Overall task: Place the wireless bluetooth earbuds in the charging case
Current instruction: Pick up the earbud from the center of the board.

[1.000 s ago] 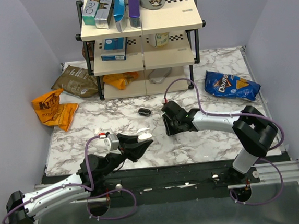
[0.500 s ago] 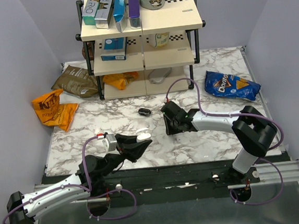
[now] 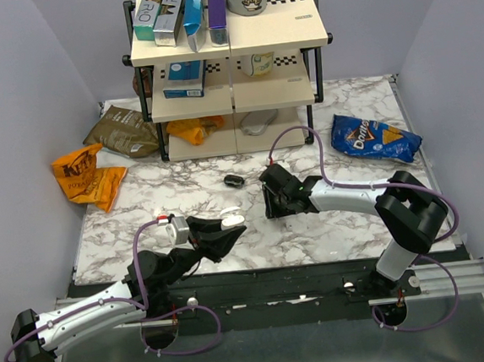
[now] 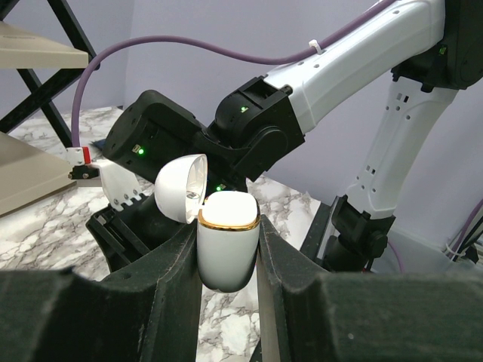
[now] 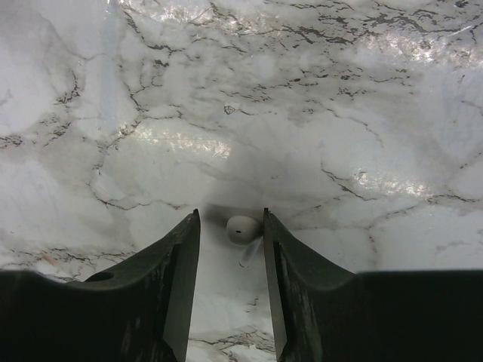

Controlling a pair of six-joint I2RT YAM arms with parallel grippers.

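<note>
Though barely begun: above the surface (image 3: 340,232), clamping the left gripper (image 3: 226,228) on the white charging case (image 4: 228,249), lid hinged open; straddling, right gripper (image 5: 230,215) jaws apart, one white earbud (image 5: 243,228) lying right of that case; leaving insertion to do.

- White tubular links are joined by bulky black joint housings on the left arm (image 3: 84,313) and the right arm (image 3: 349,195).
- Purple cables (image 4: 226,54) are looped along both, one fastened with a white zip tie (image 4: 315,47).
- Green lights (image 4: 139,150) are lit on the right wrist's black housing.
- The left gripper (image 4: 228,237) and right gripper (image 5: 230,219) are fitted with matte black tapered fingers (image 5: 177,286).
</note>
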